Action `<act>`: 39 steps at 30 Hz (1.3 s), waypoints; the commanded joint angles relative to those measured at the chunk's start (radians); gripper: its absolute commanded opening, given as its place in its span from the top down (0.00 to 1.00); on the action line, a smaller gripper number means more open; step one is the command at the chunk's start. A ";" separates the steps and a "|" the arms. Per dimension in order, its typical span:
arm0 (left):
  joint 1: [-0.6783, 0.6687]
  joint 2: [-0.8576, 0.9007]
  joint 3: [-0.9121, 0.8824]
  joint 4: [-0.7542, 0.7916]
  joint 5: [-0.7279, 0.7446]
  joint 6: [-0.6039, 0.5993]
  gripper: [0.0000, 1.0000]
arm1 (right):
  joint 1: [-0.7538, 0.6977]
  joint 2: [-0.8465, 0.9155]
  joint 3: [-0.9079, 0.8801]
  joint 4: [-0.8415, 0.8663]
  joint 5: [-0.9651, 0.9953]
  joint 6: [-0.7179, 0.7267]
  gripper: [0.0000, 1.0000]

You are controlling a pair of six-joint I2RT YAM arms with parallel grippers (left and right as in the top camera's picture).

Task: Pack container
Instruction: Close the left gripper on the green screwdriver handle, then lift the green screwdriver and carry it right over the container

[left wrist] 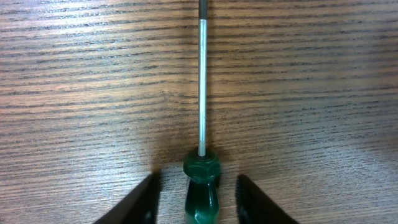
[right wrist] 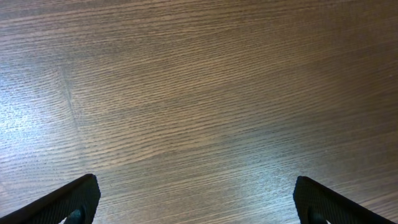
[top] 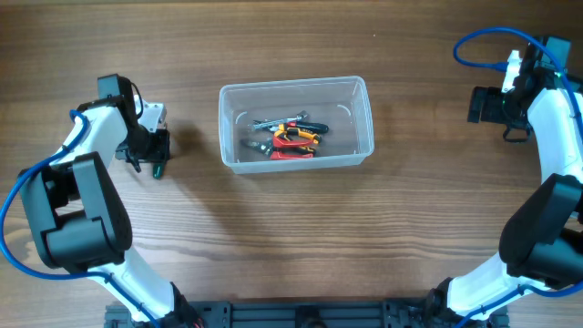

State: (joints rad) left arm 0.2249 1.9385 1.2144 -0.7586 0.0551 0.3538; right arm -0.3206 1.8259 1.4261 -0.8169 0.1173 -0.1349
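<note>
The clear plastic container [top: 293, 86] sits at the table's middle and holds several hand tools [top: 290, 138], among them orange and red pliers. A green-handled screwdriver [left wrist: 202, 169] lies on the wood at the left, its steel shaft pointing away from the wrist camera. My left gripper [left wrist: 196, 200] is open with a finger on each side of the green handle and a gap on both sides; it also shows in the overhead view [top: 151, 151], left of the container. My right gripper [right wrist: 196, 190] is open and empty over bare wood at the far right [top: 485, 104].
The wooden table [top: 301, 237] runs around the container. The arm bases stand at the front edge, left [top: 77, 219] and right [top: 537, 246]. Blue cables loop by both arms.
</note>
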 commanded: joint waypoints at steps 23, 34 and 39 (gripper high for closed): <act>0.002 0.008 -0.002 0.042 0.023 0.005 0.91 | 0.000 0.001 -0.001 0.002 0.018 0.005 0.00; 0.002 -0.029 0.132 0.039 0.024 -0.118 0.96 | 0.000 0.001 -0.001 0.002 0.018 0.004 0.00; 0.002 -0.106 0.208 0.026 0.113 -0.130 0.96 | 0.000 0.001 -0.001 0.002 0.018 0.005 0.00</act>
State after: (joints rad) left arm 0.2249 1.9247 1.3540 -0.7273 0.0753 0.2565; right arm -0.3206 1.8259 1.4261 -0.8169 0.1173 -0.1349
